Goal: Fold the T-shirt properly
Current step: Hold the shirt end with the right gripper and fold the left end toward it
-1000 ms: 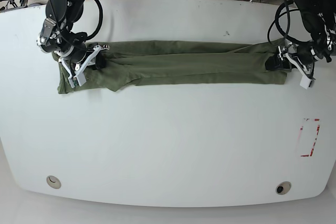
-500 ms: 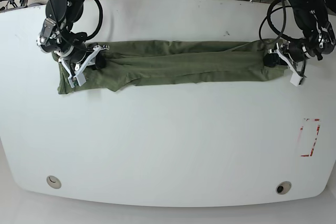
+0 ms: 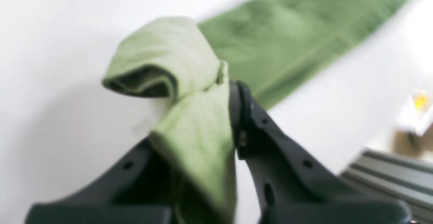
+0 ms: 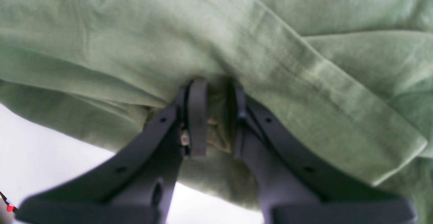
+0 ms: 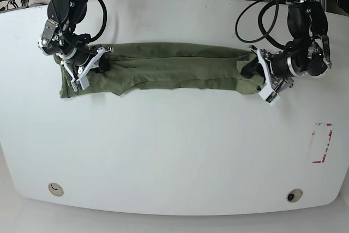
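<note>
1. While the T-shirt [image 5: 163,66] lies as a long, narrow, wrinkled olive band across the far half of the white table [image 5: 174,145], both grippers have hold of it, one at each end.
2. Left gripper [image 5: 256,75], at about 3 o'clock in the base view: jaws pinched onto the shirt's end. Left wrist view shows a wad of green cloth [image 3: 189,115] clamped between the two black fingers [image 3: 257,122], with a rolled fold sticking out past the tips toward 10 o'clock. That view is blurred, so finer detail can't be read.
3. The rest of the band runs off toward 1–2 o'clock in the left wrist view, flat on the table.
4. Right gripper [image 5: 90,66], at about 9 o'clock in the base view: jaws narrow and gripping the shirt. Right wrist view shows the fingers [image 4: 198,115] nearly together with a bunch of fabric [image 4: 216,48] caught between them, and a hemmed layer draped over the tips toward 4 o'clock.
5. At the 9 o'clock end the cloth spreads wider, with a corner reaching toward 7 o'clock just beyond the right gripper.
6. Red-and-white marking [image 5: 322,143] sits on the table at roughly 4 o'clock, well apart from the shirt. Two round grommets [image 5: 294,195] near the table's near edge.
</note>
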Available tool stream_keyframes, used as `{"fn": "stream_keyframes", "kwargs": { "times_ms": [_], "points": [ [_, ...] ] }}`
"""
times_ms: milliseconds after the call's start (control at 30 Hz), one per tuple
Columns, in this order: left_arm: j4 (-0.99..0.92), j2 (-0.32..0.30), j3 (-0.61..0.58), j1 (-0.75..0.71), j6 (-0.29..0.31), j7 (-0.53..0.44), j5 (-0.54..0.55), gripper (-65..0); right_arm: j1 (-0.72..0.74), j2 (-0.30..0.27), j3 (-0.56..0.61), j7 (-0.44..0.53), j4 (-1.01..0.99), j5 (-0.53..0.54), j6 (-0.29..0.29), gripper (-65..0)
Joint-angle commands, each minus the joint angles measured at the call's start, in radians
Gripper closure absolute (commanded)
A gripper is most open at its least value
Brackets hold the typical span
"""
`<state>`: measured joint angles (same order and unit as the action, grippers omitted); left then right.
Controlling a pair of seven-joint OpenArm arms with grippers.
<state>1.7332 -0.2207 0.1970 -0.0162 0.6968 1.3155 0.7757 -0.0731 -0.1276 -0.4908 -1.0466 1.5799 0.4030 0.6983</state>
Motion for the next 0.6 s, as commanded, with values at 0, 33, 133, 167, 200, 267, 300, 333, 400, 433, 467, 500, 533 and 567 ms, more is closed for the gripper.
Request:
{"fn": "stream_keyframes", "kwargs": {
  "times_ms": [0, 33, 133, 167, 200, 267, 300, 333, 400, 433, 467, 500, 533, 567],
  "points": [
    [0.02, 0.028, -0.038, 0.054, 0.001, -0.018, 0.008, -5.3, 0.009, -0.01, -0.001, 0.004, 0.009, -0.002, 0.0, -9.5],
    [0.02, 0.039, -0.044, 0.063, 0.001, -0.018, 0.008, -5.3, 0.009, -0.01, -0.001, 0.004, 0.009, -0.002, 0.0, -9.5],
    [0.021, 0.102, -0.064, 0.068, 0.001, -0.017, 0.008, -5.4, 0.005, -0.008, 0.001, 0.004, 0.012, 0.001, 0.0, -9.5],
    [0.02, 0.113, -0.069, 0.068, -0.009, -0.017, 0.006, -5.4, 0.005, -0.008, 0.001, 0.004, 0.012, 0.0, 0.0, -9.5],
    [0.011, 0.129, -0.077, 0.069, -0.033, -0.017, 0.006, -5.4, 0.005, -0.008, -0.001, 0.004, 0.009, -0.002, 0.0, -9.5],
    [-0.023, 0.151, -0.1, 0.071, -0.07, -0.017, 0.006, -5.8, 0.008, -0.008, -0.001, 0.004, 0.009, -0.002, 0.0, -9.5],
    [-0.04, 0.165, -0.11, 0.072, -0.082, -0.017, 0.006, -6.8, 0.008, -0.008, -0.001, 0.004, 0.009, 0.001, 0.0, -9.5],
    [-0.055, 0.18, -0.12, 0.072, -0.084, -0.017, 0.006, -8.1, 0.006, -0.008, -0.001, 0.004, 0.01, 0.004, 0.0, -9.5],
    [-0.063, 0.2, -0.123, 0.072, -0.093, -0.018, 0.006, -9.0, 0.006, -0.008, -0.001, 0.004, 0.01, 0.001, 0.0, -9.5],
    [-0.066, 0.209, -0.123, 0.072, -0.095, -0.02, 0.004, -9.2, 0.006, -0.008, -0.003, 0.004, 0.01, 0.0, 0.0, -9.5],
    [-0.071, 0.221, -0.126, 0.071, -0.095, -0.02, -0.009, -9.2, 0.006, -0.008, -0.003, 0.004, 0.009, 0.0, 0.0, -9.5],
    [-0.074, 0.229, -0.126, 0.071, -0.093, -0.02, -0.031, -9.2, 0.008, -0.008, -0.003, 0.004, 0.009, 0.0, 0.0, -9.5],
    [-0.075, 0.241, -0.126, 0.071, -0.093, -0.021, -0.051, -9.2, 0.009, -0.008, -0.001, 0.004, 0.009, 0.004, 0.0, -9.5],
    [-0.075, 0.251, -0.126, 0.071, -0.093, -0.021, -0.069, -9.2, 0.009, -0.008, -0.001, 0.004, 0.009, 0.006, 0.0, -9.5]
  ]
}}
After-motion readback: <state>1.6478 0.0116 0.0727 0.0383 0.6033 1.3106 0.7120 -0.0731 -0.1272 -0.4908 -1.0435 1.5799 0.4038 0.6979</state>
